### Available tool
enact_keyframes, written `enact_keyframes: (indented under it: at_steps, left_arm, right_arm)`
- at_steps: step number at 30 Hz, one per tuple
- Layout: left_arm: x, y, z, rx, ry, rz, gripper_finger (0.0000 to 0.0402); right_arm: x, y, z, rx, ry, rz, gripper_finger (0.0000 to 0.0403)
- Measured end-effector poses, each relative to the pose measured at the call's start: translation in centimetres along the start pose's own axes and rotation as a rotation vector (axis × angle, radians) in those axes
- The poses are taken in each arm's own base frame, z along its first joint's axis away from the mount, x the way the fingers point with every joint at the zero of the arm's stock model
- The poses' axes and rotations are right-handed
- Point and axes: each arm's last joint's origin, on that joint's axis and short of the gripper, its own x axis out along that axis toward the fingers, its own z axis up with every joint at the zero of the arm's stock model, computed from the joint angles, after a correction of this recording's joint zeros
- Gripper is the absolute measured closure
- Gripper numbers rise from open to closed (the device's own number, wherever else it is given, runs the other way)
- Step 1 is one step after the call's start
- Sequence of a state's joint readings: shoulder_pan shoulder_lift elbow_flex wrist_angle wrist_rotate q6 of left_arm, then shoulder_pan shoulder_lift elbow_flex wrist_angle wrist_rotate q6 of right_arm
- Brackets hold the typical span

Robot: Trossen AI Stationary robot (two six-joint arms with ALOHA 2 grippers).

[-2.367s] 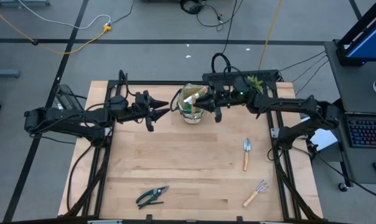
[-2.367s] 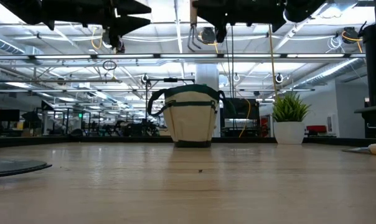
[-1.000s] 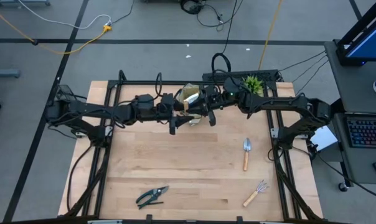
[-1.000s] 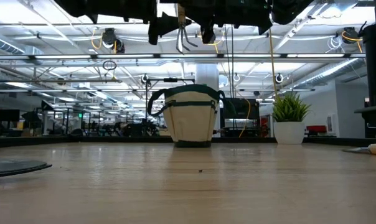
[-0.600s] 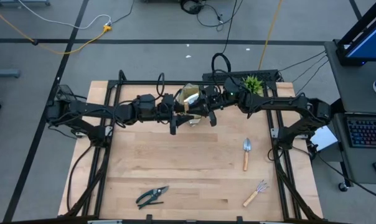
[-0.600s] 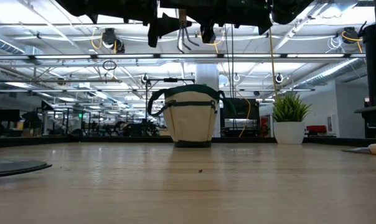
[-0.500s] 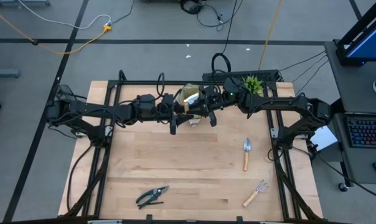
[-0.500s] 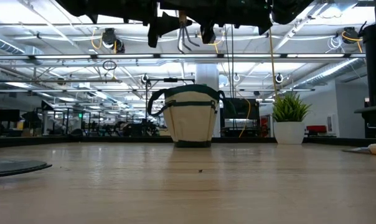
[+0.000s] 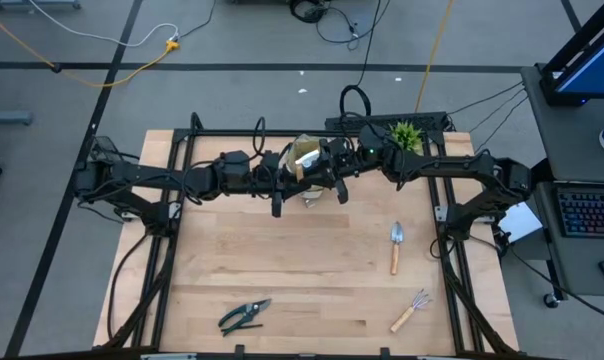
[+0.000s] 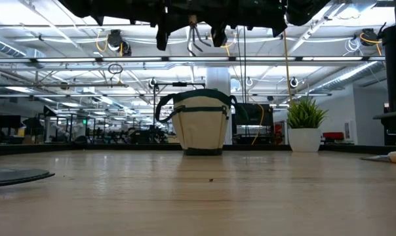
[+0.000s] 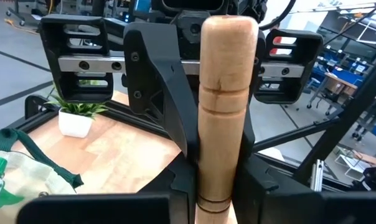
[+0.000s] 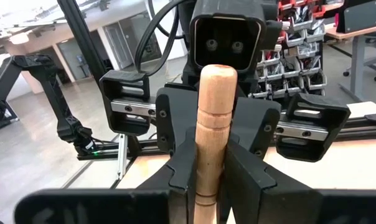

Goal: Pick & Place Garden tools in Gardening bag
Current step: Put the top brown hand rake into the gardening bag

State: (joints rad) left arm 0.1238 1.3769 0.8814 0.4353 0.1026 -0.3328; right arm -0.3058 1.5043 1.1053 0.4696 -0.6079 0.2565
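No text, label, brand, number or sign can be read in any of the views.
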Motion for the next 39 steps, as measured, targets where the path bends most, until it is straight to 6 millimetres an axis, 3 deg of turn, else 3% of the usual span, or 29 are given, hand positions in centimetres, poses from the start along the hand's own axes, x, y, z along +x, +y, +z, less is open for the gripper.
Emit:
enact_keyframes:
  at_steps: [7,21,29,39]
  left_arm:
    - [0.0,0.1,-0.2,-0.005,0.021,0.005,0.0337]
    - [-0.1,0.4,-1.1,-0.033,0.108,0.052,0.0337]
    - [-0.1,0.4,-1.3,-0.055,0.121,0.070,0.0337]
    - [-0.4,0.5,-1.1,-0.053,0.111,0.107,0.0337]
  right_arm:
    - [0.0,0.0,-0.1,-0.003,0.003,-0.003,0.0342]
    - [-0.9,0.1,1.3,-0.063,-0.059,-0.042,0.0257]
    - [-4.0,-0.8,2.1,-0.059,0.023,-0.146,0.0244]
    - [-8.7,-0.1,2.7,-0.008,0.169,-0.263,0.0292]
